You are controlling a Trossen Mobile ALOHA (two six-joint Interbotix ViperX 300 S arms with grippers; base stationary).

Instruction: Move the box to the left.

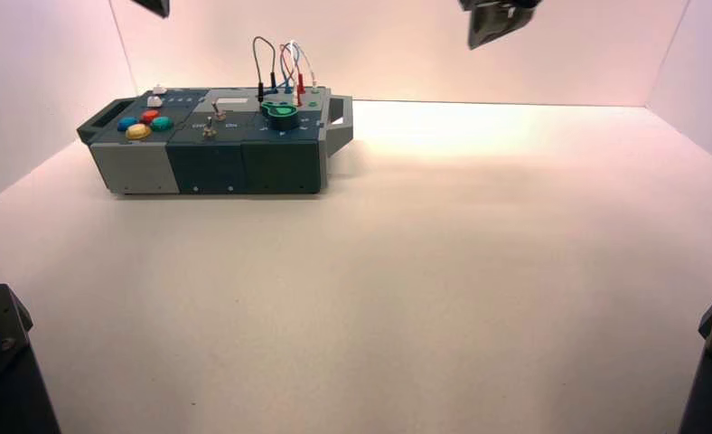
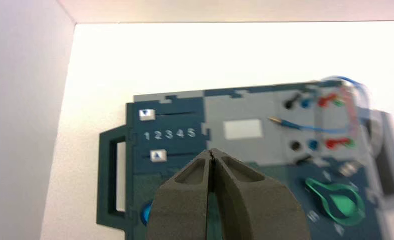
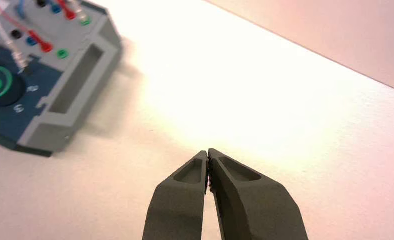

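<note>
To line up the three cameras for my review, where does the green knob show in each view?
High view: on the box's near right part, the green knob.
Left wrist view: lower right.
Right wrist view: at the left edge.
Shared landmark: the red plugs beside it.

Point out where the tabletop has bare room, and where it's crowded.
Bare: the wide stretch of table right of the box to the right wall, plus everything in front of the box. Narrower: the gap between box and left wall. Crowded: the box top, with buttons at left and looping wires at the right rear.
</note>
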